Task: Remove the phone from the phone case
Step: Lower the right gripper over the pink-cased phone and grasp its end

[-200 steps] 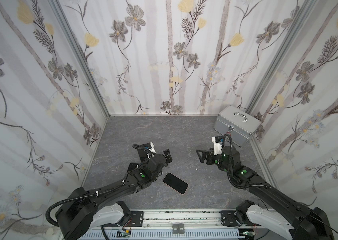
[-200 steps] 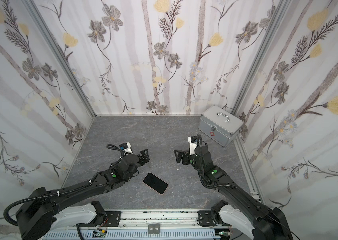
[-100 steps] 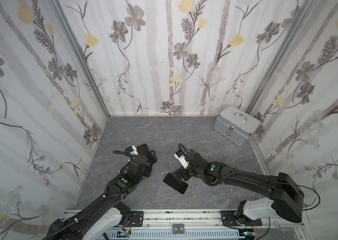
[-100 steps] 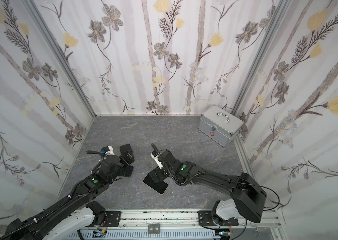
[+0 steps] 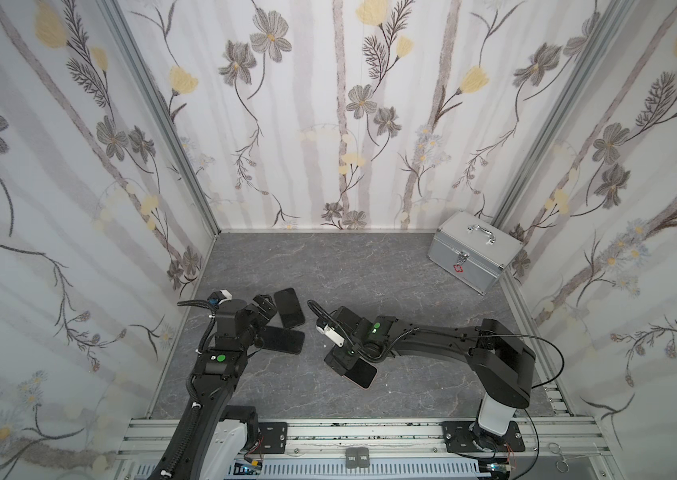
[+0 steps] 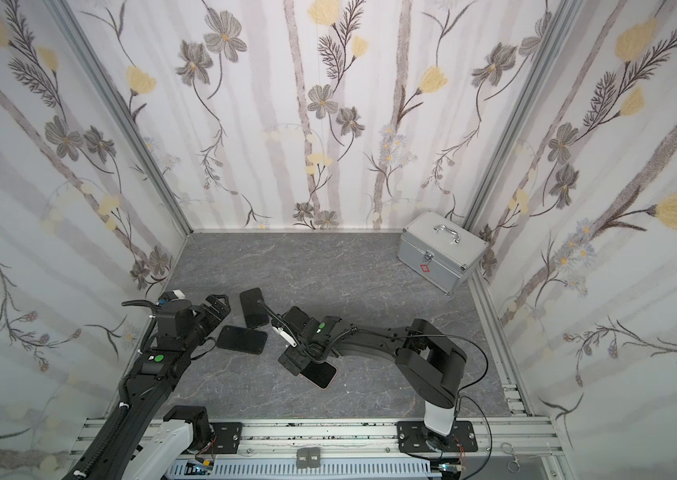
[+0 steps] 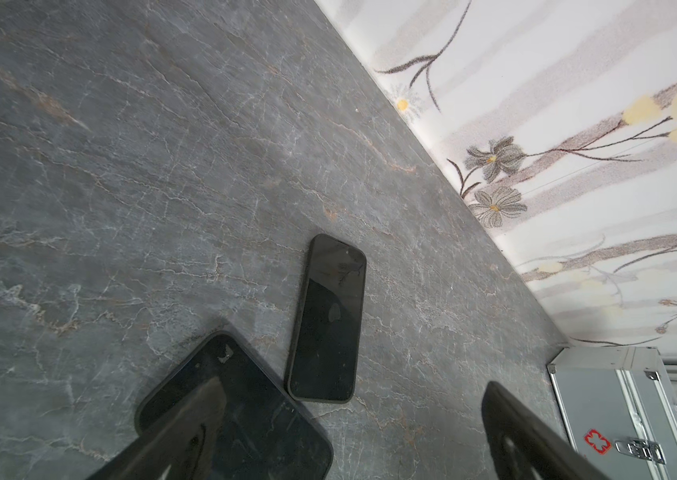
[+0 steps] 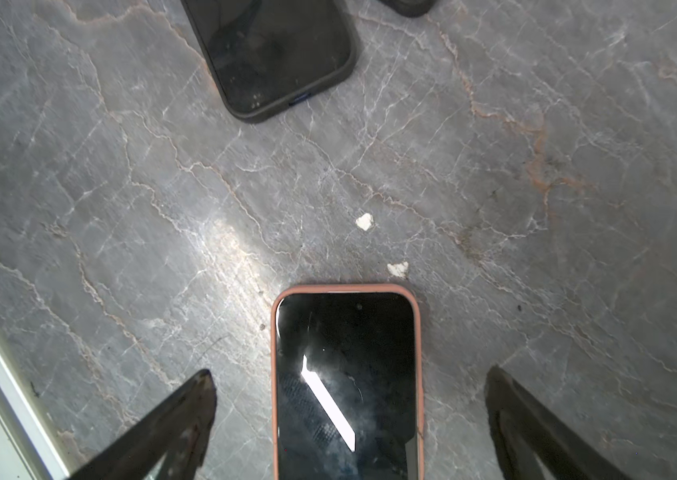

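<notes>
Right wrist view alone: 2 white crumbs (image 8: 365,221) on the grey marbled tabletop (image 8: 536,124), just past the phone's top end, and a bright streak of glare across its glass.
Left wrist view alone: the hairline scuffs on the lengthwise dark phone (image 7: 328,320), and the red cross and latch on the front of the first-aid case (image 7: 619,411).
Top views alone: both arms and the whole layout at once.
Phone (image 5: 359,374) (image 6: 320,376) (image 8: 347,386): black screen up, flat on the tabletop at about 6 o'clock, near the front rail.
Salmon phone case (image 8: 273,374): a thin salmon rim around the phone on every edge that shows; the phone sits fully inside it.
Right gripper (image 5: 340,362) (image 6: 293,361) (image 8: 349,384): fingers spread wide, 1 on each long side of the phone, with bare tabletop between each fingertip and the case.
Left gripper (image 5: 265,308) (image 6: 218,305) (image 7: 353,390): fingers wide apart at about 9 o'clock, holding nothing; 1 finger overlaps the crosswise dark phone (image 5: 283,338) (image 6: 243,338) (image 7: 237,407) (image 8: 274,54), and I cannot tell whether it touches.
Dark phones: 2, corner to corner, the lengthwise one (image 5: 289,307) (image 6: 253,307) on the 12 o'clock side.
First-aid case (image 5: 474,253) (image 6: 438,253): silver, at 2 o'clock by the corner, lid down and latched; contents hidden.
</notes>
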